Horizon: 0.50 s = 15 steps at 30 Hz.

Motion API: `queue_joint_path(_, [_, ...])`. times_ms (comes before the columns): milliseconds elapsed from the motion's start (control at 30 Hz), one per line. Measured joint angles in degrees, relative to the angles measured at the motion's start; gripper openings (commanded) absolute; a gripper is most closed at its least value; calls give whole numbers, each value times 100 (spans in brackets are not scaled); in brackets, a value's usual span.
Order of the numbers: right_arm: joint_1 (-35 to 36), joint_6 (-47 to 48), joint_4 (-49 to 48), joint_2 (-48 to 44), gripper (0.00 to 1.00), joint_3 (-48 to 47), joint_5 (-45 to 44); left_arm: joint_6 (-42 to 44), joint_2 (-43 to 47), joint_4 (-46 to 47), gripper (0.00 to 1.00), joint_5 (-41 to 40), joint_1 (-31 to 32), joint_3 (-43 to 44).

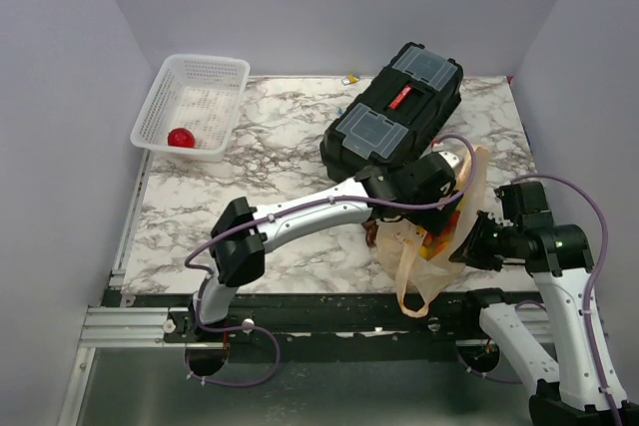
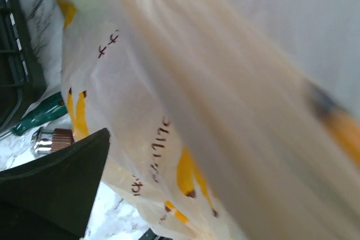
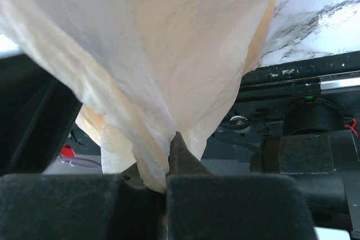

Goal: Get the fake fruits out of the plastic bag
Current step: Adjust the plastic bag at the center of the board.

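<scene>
Toolbox (image 1: pixel 391 112) behind plastic bag (image 1: pixel 411 256), right gripper (image 3: pixel 170 155) pinching its film, left gripper (image 1: pixel 454 169) half veiled by bag, grip unclear

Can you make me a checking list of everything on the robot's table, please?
Surface: marble table, no spills seen.
Job's things: plastic bag at the near right edge; one red fruit already in the white basket; orange shapes show through the bag, unclear.
Clutter: black toolbox; green-handled tool and small metal piece beside the bag.
Grippers: right gripper shut on the bag; left gripper at the bag, jaws unclear.
Cables: purple cables loop along both arms.
Surroundings: plain pale walls.
</scene>
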State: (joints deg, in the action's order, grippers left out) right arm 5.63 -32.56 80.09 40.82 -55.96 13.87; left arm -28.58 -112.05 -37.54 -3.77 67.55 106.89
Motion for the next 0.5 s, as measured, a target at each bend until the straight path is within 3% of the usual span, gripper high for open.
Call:
queue_joint_path(67, [0, -2, 0, -57, 1, 0, -66, 7, -315, -179, 56, -258, -13, 214])
queue_joint_path(167, [0, -42, 2, -205, 1, 0, -195, 55, -632, -376, 28, -780, -87, 356])
queue_joint_path(200, [0, -55, 2, -256, 1, 0, -258, 61, -658, -439, 13, -903, -122, 354])
queue_joint_path(233, [0, -76, 4, -308, 1, 0, -319, 101, -658, -455, 6, -1040, -212, 313])
queue_joint_path(300, [0, -118, 11, -389, 1, 2, -466, 168, -603, -433, 0, -1211, -420, 262])
queue_joint_path(500, [0, -278, 15, -470, 1, 2, -966, 437, -365, -380, 0, -1185, -1233, 413])
